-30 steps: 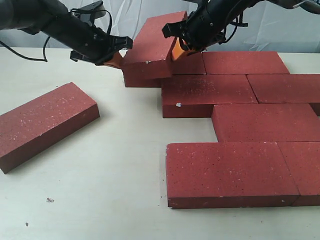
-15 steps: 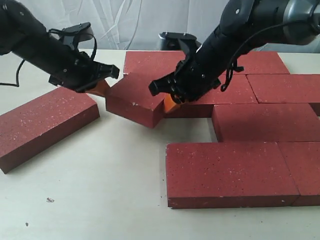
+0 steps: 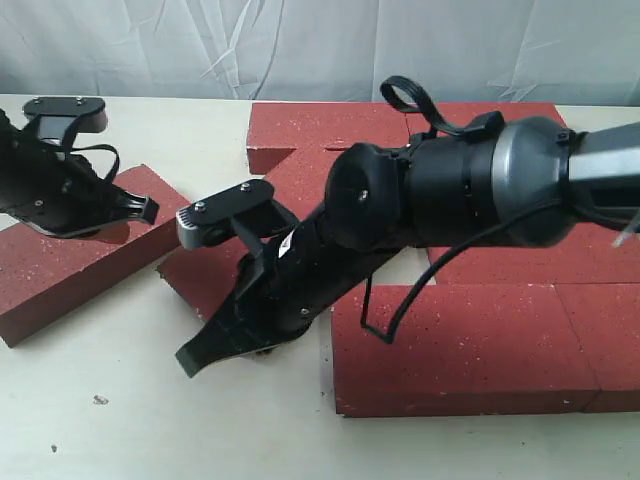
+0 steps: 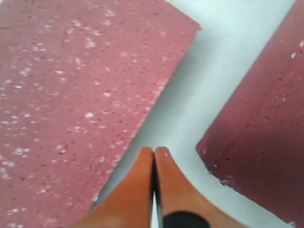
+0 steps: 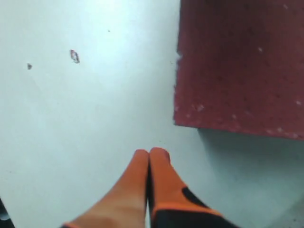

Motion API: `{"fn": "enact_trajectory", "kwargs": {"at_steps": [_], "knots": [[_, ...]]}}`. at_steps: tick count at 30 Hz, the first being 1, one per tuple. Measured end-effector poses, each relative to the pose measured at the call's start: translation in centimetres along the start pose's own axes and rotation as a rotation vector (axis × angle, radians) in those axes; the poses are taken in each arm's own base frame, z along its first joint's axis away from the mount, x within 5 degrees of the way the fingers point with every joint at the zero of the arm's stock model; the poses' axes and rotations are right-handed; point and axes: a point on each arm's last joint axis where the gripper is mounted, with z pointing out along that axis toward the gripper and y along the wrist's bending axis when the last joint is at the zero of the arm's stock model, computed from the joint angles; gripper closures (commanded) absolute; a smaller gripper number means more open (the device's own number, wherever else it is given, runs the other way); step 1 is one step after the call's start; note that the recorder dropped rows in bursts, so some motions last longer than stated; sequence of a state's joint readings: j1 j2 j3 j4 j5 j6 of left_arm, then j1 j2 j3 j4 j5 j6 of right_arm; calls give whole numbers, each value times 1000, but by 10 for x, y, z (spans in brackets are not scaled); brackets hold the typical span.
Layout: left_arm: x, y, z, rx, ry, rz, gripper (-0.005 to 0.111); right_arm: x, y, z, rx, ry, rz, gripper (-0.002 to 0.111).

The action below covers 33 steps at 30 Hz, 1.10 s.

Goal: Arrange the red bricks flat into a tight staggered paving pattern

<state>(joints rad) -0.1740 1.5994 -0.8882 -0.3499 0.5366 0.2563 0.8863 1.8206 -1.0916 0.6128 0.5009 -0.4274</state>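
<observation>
— Where are the red bricks [image 3: 460, 340]?
— I see most of them lying flat, butted in staggered rows toward the right edge of the smooth, pale surface [image 3: 150, 420]. One loose brick [image 3: 60, 270] lies skewed by the left edge. An angled brick [image 3: 205, 272] sits mid-surface, partly under my right arm.
— And the claws?
— My left claw [image 4: 153, 154] is pinched closed on nothing, over the gap between two rough, pale-speckled bricks. My right claw [image 5: 149, 154] is also closed and empty, near a brick's square corner.
</observation>
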Motion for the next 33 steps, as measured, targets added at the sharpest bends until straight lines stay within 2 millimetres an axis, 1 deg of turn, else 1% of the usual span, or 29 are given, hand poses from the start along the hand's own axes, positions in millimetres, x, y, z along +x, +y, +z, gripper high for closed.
{"fn": "enact_trajectory", "kwargs": {"at_steps": [3,5,6,9,11,12,13,14,15,16,17,18,24,25,30,33], "knots": [[-2,11,-12,-23,-33,-25,107,-2,8,-1,-9,-25,-3,109],[-3,15,-22,-36,-62,-27,107,-5,9,-7,-6,-56,-8,109],[-4,14,-30,-39,-87,-24,107,-8,10,-13,-2,-87,-12,109],[-5,12,-40,-38,-116,-18,107,-13,13,-25,1,-132,-22,109],[-4,11,-47,-36,-132,-14,107,-17,4,-39,17,-175,-5,109],[-3,10,-50,-35,-138,-13,107,-21,-9,-49,40,-206,24,109],[-2,10,-52,-35,-141,-12,107,-23,-18,-55,55,-220,41,109],[2,10,-51,-36,-135,-14,107,-25,-33,-65,81,-247,77,109],[5,10,-51,-37,-133,-15,107,-25,-42,-70,96,-257,98,109],[10,10,-48,-33,-123,-24,107,-25,-58,-78,118,-267,135,109],[13,10,-46,-30,-113,-33,107,-24,-67,-81,130,-270,155,109],[18,10,-43,-25,-97,-44,107,-23,-81,-87,153,-278,189,109],[31,11,-35,-12,-57,-77,107,-18,-117,-103,217,-313,276,109],[35,11,-33,-13,-47,-80,107,-17,-127,-107,241,-334,297,109],[43,12,-29,-15,-21,-85,107,-14,-151,-120,303,-385,349,109],[44,12,-28,-17,-22,-86,107,-11,-163,-121,332,-398,374,109]]}}
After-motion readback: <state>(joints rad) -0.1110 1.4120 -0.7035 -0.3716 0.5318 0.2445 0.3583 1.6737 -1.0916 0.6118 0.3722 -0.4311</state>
